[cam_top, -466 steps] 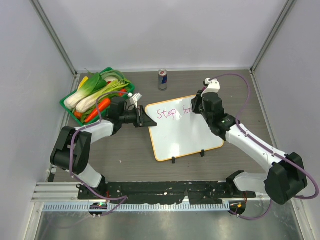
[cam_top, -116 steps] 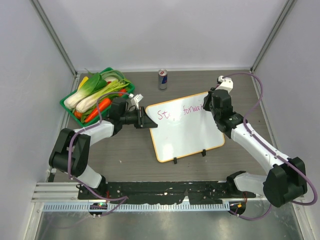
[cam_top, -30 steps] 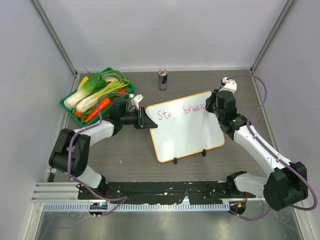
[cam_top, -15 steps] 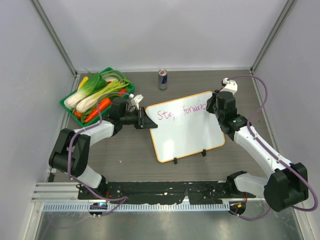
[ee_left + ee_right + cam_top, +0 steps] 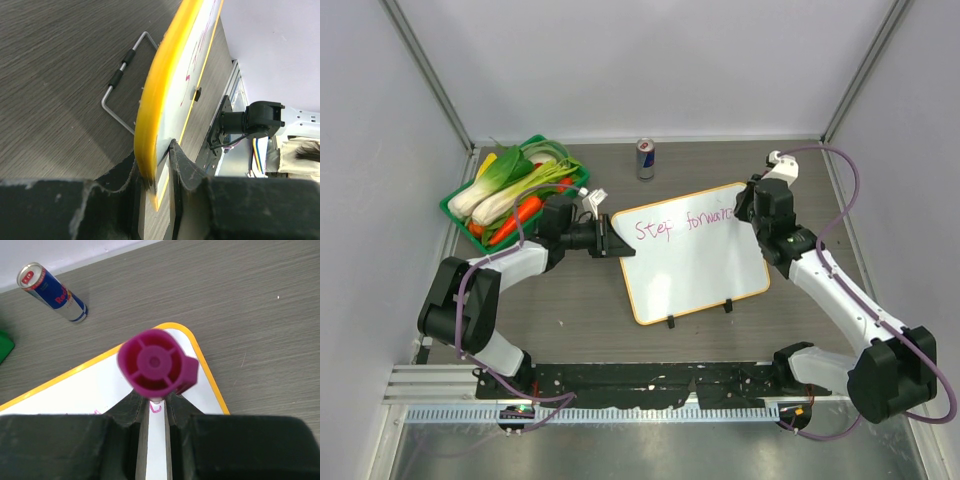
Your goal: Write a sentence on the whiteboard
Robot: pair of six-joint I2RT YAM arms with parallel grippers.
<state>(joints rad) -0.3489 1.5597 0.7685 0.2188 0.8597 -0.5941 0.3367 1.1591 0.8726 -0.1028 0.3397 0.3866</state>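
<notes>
The whiteboard lies tilted on the table, white with an orange rim and two black clips on its near edge. The sentence reads "Step forwar" in pink along its far edge. My left gripper is shut on the board's left corner; the left wrist view shows the yellow rim between the fingers. My right gripper is shut on a magenta marker held upright over the board's far right corner, its tip at a fresh pink stroke.
A green basket of vegetables stands at the far left. A blue and silver drink can stands behind the board, and lies in the right wrist view. A wire stand shows under the board.
Over the earlier frames the pink writing has grown from "Step for" to "Step forwar". My right gripper has moved rightward along the board's far edge with the marker. The left arm has not moved.
</notes>
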